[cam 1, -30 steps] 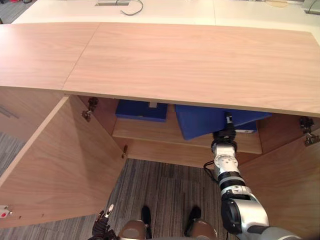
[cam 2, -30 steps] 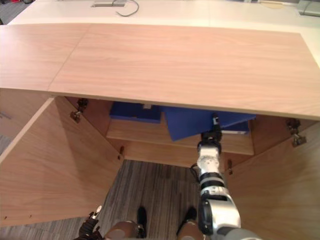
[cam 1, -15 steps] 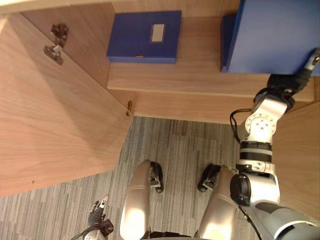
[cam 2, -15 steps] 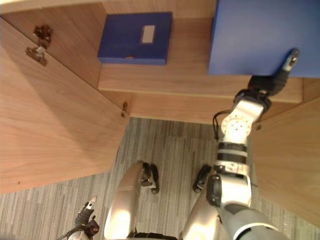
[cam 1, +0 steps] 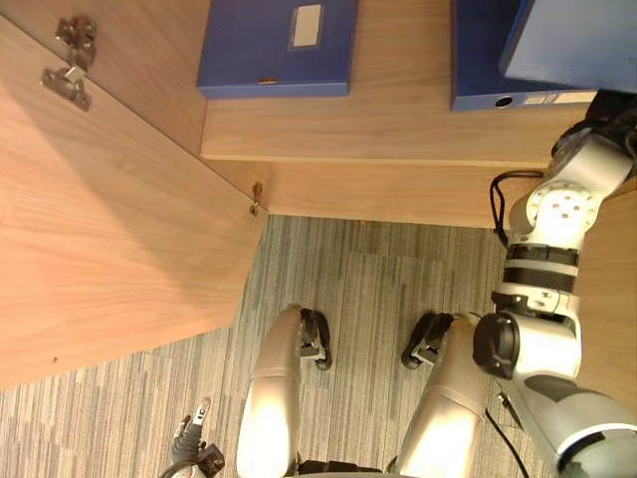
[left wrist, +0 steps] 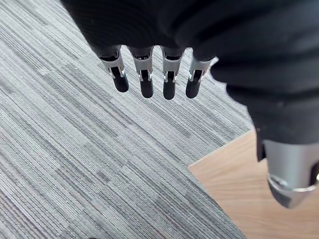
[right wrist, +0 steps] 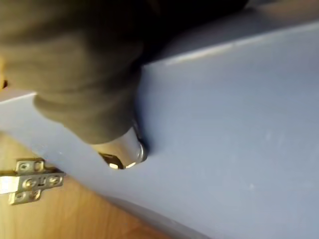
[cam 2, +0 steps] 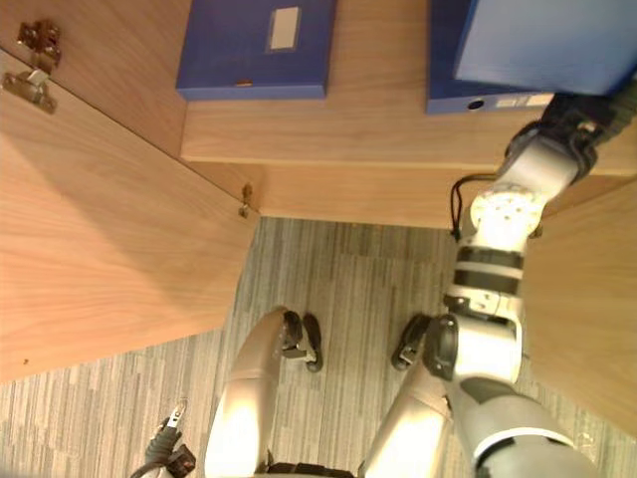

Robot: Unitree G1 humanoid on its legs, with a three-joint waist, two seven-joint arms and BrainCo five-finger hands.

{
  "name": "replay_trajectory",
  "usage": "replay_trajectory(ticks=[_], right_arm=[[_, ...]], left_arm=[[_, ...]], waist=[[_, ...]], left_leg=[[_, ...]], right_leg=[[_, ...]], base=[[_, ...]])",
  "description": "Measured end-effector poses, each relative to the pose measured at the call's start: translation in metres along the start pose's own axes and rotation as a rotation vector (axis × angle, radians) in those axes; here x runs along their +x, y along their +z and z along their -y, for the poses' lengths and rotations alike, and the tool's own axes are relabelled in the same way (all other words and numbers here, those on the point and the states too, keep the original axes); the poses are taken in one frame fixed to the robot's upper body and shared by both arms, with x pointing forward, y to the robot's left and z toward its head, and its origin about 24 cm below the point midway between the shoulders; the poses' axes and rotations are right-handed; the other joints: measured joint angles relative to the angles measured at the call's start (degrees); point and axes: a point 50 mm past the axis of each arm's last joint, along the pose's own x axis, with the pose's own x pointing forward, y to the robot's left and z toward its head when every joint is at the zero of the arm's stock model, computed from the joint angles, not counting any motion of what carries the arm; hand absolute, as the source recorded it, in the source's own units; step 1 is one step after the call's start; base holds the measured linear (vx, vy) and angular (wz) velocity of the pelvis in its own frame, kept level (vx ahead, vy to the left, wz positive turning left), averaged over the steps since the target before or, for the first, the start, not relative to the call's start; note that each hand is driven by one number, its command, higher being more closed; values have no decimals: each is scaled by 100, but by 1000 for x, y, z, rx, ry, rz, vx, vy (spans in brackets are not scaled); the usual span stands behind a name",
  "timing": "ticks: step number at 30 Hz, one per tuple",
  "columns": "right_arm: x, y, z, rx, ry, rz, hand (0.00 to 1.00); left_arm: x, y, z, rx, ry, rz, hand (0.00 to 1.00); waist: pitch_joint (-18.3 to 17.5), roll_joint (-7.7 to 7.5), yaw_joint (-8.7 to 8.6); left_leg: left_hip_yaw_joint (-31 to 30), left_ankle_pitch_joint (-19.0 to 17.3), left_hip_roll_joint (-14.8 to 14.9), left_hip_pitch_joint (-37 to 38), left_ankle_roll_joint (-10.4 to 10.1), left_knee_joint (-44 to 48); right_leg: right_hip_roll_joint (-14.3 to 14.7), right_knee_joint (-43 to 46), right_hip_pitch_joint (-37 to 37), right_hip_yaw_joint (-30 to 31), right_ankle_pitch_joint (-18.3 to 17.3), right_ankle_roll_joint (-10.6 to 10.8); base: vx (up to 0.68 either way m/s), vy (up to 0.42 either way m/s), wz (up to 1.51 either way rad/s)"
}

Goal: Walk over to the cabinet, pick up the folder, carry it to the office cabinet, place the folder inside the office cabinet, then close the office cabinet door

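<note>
Two blue rectangular box folders (cam 1: 274, 45) flat on pale wooden cabinet shelf (cam 1: 398, 119). Third blue stiff folder (cam 1: 582, 45) pinched by thumb of right hand (cam 2: 569, 118), ahead of it, over shelf's right end, long axis apparently along shelf front. Left hand (left wrist: 149, 82) straight-fingered, idle over grey carpet (left wrist: 75, 164).

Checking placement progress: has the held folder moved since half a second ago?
Yes. The held folder has gone deeper into the cabinet: the spine of the shelved folder beneath it, hidden before, now shows.
</note>
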Motion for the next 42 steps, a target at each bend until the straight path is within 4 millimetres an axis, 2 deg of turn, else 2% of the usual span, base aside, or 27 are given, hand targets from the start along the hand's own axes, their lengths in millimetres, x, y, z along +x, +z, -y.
replay_trajectory(ticks=[3,15,16,25,33,42], right_arm=[[7,-2,-8,20,-11,9,100],[20,0,-11,54,-91,26,100],[22,-4,-11,51,-105,16,0],[28,-9,4,-44,-171,-41,0],[23,-37,11,-204,-172,-194,0],[22,-38,22,-311,-188,-208,0]], left_arm=[[0,-4,0,6,4,-18,0],[-2,-16,-3,21,44,-62,0],[-3,-17,-4,24,51,-67,0],[-2,-17,-3,21,49,-65,0],[-2,-17,-2,-8,51,-71,0],[-3,-22,-1,-21,54,-95,0]], waist=[[4,10,-3],[2,35,-61],[1,37,-85],[-6,47,-167],[-6,49,-285],[8,98,-324]], left_leg=[[-26,36,-38,-15,-12,-68],[-184,311,-290,-14,-51,-428],[-185,321,-290,-13,-52,-447],[-145,355,-284,84,-78,-615],[-95,371,-175,225,-106,-781],[-48,401,-96,386,-106,-962]], right_leg=[[-10,-22,-9,-2,-2,-1],[-209,-183,114,-168,-7,6],[-208,-190,111,-173,-7,5],[-175,-308,156,-174,-2,0],[-23,-485,240,-190,39,-47],[108,-783,434,-251,184,-23]], base=[[57,-37,9],[20,-42,13],[34,-35,2],[44,-33,-2],[47,-31,-8],[31,-1,-7]])
